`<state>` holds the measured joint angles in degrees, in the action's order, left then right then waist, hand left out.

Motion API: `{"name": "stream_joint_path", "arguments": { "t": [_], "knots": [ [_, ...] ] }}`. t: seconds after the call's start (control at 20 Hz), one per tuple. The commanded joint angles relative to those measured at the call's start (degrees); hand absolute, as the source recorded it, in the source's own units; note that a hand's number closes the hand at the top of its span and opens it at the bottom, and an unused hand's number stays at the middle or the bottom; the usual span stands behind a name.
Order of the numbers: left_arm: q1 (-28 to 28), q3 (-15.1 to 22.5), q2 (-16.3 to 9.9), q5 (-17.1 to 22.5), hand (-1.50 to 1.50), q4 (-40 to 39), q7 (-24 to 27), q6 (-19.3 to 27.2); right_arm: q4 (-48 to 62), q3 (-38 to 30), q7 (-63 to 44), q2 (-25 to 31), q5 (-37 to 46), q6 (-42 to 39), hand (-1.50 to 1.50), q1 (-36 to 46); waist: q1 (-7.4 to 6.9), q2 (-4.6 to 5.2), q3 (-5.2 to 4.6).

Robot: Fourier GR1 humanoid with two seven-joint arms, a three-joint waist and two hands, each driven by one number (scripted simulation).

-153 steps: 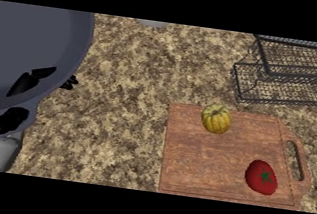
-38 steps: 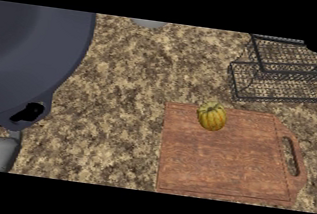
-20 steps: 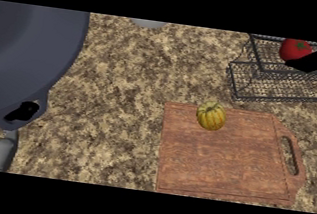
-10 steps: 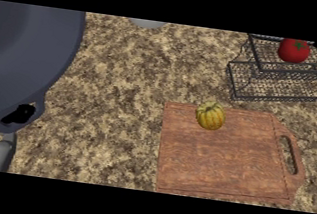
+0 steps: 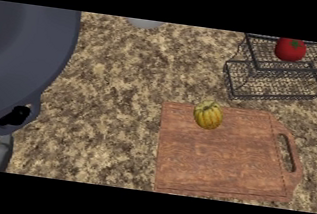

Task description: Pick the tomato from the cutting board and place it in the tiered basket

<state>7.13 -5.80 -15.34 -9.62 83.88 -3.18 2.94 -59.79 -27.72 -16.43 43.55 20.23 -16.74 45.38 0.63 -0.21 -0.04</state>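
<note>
The tomato [image 5: 289, 49] sits in the upper tier of the basket [image 5: 276, 86], at the counter's [image 5: 119, 93] far right corner, so the placing looks done. Neither the right hand nor the left hand shows in the head view, and I cannot tell how far either is open or whether it holds anything. A large dark grey curved shape [image 5: 11, 59] fills the left side, with a small black part [image 5: 15, 115] at its lower edge; what these belong to I cannot tell.

The risk from here, as I judge it, lies with the tomato's seat. It is round and rests on open wire, near the tier's far edge, so a nudge to the basket could set it rolling. An arm pulling back over the far right corner could catch the wire rim and shift the whole basket. The board [image 5: 222, 153] sits near the counter's front right edge, with a yellow squash [image 5: 208, 114] upright at its far edge; a low sweep could knock that over too.

The tomato is bright red, smooth and plump, with a small dark green stem patch on top. It looks whole and unmarked, upright, partly crossed by the wires.
</note>
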Motion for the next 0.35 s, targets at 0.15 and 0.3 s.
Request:
{"name": "stream_joint_path", "arguments": {
  "t": [0.15, 0.3],
  "knots": [
    [-1.7, 0.5, 1.1, -1.3, 0.0, -0.1, 2.1, 0.8, 1.3, -11.5, 9.1, 8.5, -9.6, -9.9, -1.5, -12.7, 0.44, -0.01, 0.08],
    [1.3, 0.5, 0.9, -0.7, 0.0, 1.3, -2.1, 0.1, 8.4, -15.7, 15.3, 12.6, -11.8, -12.9, -1.5, -14.8, -0.19, 0.19, 0.12]
  ]
}}
